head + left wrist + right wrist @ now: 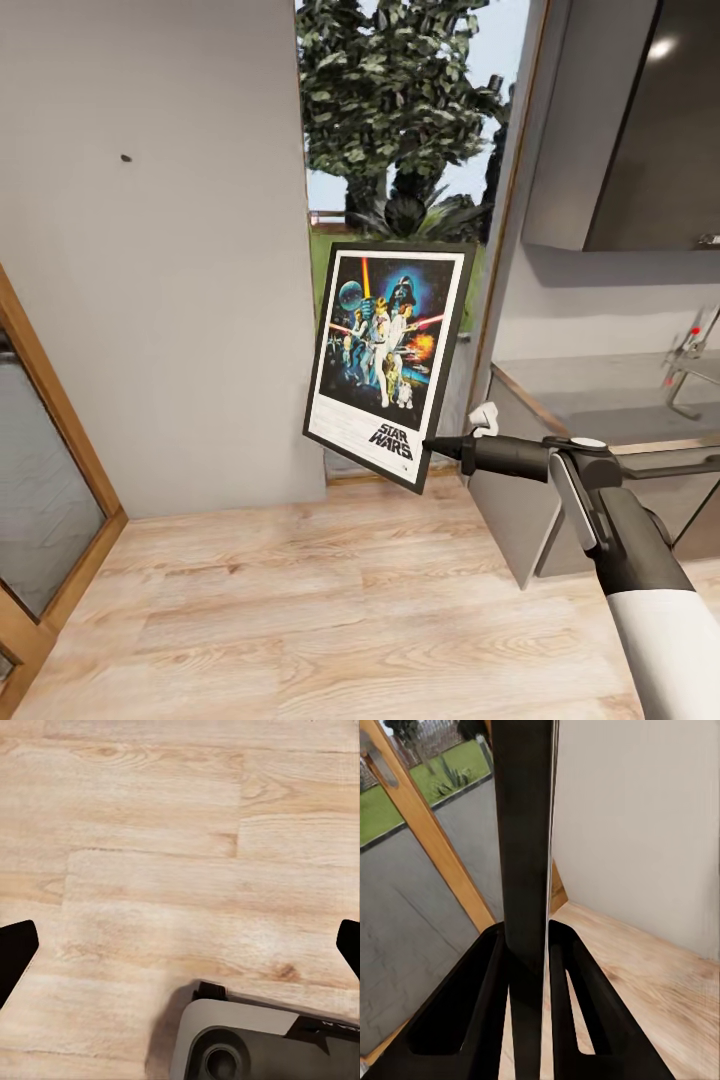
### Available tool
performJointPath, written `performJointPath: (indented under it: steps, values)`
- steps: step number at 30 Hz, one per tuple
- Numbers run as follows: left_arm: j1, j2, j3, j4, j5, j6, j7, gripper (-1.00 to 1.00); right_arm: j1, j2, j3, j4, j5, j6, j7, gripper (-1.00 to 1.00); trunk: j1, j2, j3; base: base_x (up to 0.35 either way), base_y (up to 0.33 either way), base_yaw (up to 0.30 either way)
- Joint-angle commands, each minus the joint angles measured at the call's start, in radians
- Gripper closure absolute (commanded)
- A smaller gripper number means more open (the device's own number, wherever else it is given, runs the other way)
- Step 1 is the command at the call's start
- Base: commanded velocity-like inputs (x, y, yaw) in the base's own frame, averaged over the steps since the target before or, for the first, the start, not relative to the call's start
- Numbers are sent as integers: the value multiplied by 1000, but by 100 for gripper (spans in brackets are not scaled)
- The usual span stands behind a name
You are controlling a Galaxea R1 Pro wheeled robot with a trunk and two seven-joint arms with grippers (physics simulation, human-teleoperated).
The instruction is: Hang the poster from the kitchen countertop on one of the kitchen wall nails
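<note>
Our left gripper (180, 945) hangs idle over the wooden floor (330, 600), its jaws wide apart. At centre right, our right gripper (440, 446) is clamped on the lower right corner of the poster (390, 345), carrying it upright and slightly tilted, face toward us, clear of the steel surface (600, 395). Farther off, upper left, the nail (126, 158) waits on the grey wall (180, 300).

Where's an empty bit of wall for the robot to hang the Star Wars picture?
The light-grey wall is bare around the nail, from the wooden door frame across to the window opening. Tightest spot: the poster, clamped by the right gripper, beside the countertop.
</note>
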Motion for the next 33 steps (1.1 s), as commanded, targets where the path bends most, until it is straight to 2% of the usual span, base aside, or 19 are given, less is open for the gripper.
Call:
performJointPath:
  steps: [1,33]
  values:
    - [0,-1,4,-1,-11,-2,-6,-100,-1,0,0,0,-6,9,3,100,1,-2,-2,0,285,0]
    - [0,0,5,-1,-11,-2,-6,-100,1,3,0,0,-7,9,2,100,1,-2,-2,9,328,0]
